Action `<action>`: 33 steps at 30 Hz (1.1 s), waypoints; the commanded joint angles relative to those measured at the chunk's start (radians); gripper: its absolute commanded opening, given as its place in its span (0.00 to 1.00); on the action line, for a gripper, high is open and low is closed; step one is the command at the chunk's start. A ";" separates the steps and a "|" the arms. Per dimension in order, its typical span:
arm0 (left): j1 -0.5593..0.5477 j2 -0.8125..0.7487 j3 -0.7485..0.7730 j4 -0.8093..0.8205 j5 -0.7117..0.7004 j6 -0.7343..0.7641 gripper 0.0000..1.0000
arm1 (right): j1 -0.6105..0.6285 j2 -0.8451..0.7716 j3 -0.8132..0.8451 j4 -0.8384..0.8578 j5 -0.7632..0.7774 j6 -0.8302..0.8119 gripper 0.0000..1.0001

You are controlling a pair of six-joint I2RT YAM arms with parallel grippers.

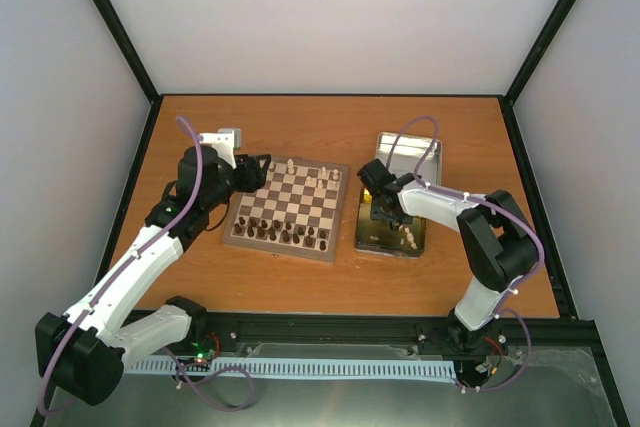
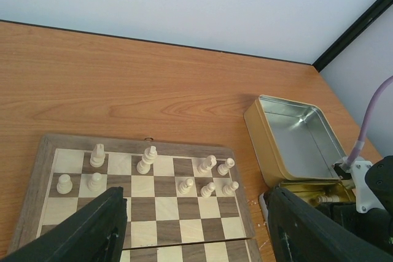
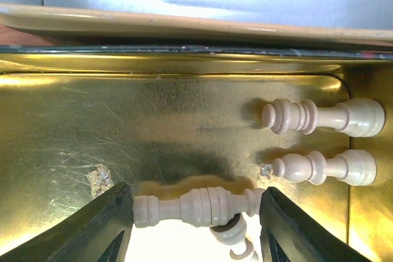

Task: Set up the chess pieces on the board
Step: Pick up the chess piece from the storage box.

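Four cream-white chess pieces (image 3: 202, 208) flat on the gold tin (image 3: 73, 121) floor, others upright on the board (image 2: 43, 170). Right gripper (image 3: 195, 197) fingers apart, bracketing one lengthwise; pinched or not, impossible to tell. Left gripper (image 2: 196, 197) spread, empty, over the board. Likely light, hard, apt to roll: best taken across the waist. Tin walls close; silver tin lid beyond.

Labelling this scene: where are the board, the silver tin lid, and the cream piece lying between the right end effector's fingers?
board (image 2: 123, 145), left wrist view, far tan border.
silver tin lid (image 2: 301, 130), left wrist view, bare inner floor.
cream piece (image 3: 196, 207), right wrist view, its ringed middle.
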 commanded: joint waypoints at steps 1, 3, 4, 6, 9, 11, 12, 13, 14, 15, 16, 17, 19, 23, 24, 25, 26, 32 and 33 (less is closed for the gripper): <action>0.006 -0.007 0.005 0.030 0.007 -0.007 0.64 | 0.004 -0.038 0.017 -0.007 0.021 0.018 0.56; 0.006 -0.007 0.006 0.030 0.006 -0.007 0.64 | 0.004 -0.055 0.005 0.016 0.008 0.009 0.53; 0.006 -0.006 0.006 0.029 0.006 -0.007 0.64 | 0.004 -0.065 -0.010 0.031 0.000 -0.008 0.51; 0.006 -0.005 0.006 0.029 0.005 -0.007 0.64 | 0.002 -0.085 -0.024 0.051 -0.005 -0.068 0.51; 0.006 -0.004 0.008 0.028 0.005 -0.007 0.64 | -0.003 -0.123 -0.050 0.096 -0.034 -0.214 0.54; 0.006 -0.001 0.010 0.027 0.007 -0.007 0.64 | -0.012 -0.153 -0.065 0.118 -0.065 -0.305 0.56; 0.006 0.000 0.011 0.027 0.008 -0.006 0.64 | -0.022 -0.163 -0.069 0.123 -0.090 -0.341 0.56; 0.007 0.002 0.012 0.027 0.009 -0.006 0.64 | -0.035 -0.173 -0.074 0.127 -0.120 -0.372 0.56; 0.006 0.002 0.011 0.027 0.008 -0.006 0.64 | -0.050 -0.180 -0.080 0.130 -0.164 -0.403 0.56; 0.006 0.003 0.012 0.025 0.007 -0.005 0.64 | -0.064 -0.184 -0.082 0.125 -0.197 -0.427 0.56; 0.006 0.001 0.013 0.024 0.006 -0.004 0.64 | -0.079 -0.185 -0.084 0.112 -0.211 -0.444 0.55; 0.007 0.001 0.014 0.023 0.003 -0.004 0.64 | -0.092 -0.187 -0.085 0.099 -0.228 -0.466 0.53; 0.007 -0.002 0.012 0.022 0.003 -0.004 0.64 | -0.116 -0.196 -0.091 0.072 -0.274 -0.523 0.51; 0.007 0.009 0.016 0.024 0.012 -0.004 0.64 | -0.136 -0.194 -0.075 0.016 -0.309 -0.584 0.52; 0.007 0.012 0.019 0.024 0.014 -0.004 0.64 | -0.142 -0.188 -0.069 0.015 -0.339 -0.596 0.52; 0.007 0.015 0.022 0.022 0.015 -0.004 0.64 | -0.144 -0.179 -0.062 0.011 -0.348 -0.600 0.52; 0.007 0.017 0.025 0.018 0.015 -0.003 0.64 | -0.145 -0.164 -0.055 0.005 -0.339 -0.603 0.52; 0.007 0.021 0.027 0.019 0.016 -0.002 0.64 | -0.157 -0.082 0.006 -0.041 -0.303 -0.624 0.41; 0.007 0.021 0.028 0.019 0.016 -0.003 0.64 | -0.159 -0.074 0.011 -0.045 -0.303 -0.631 0.38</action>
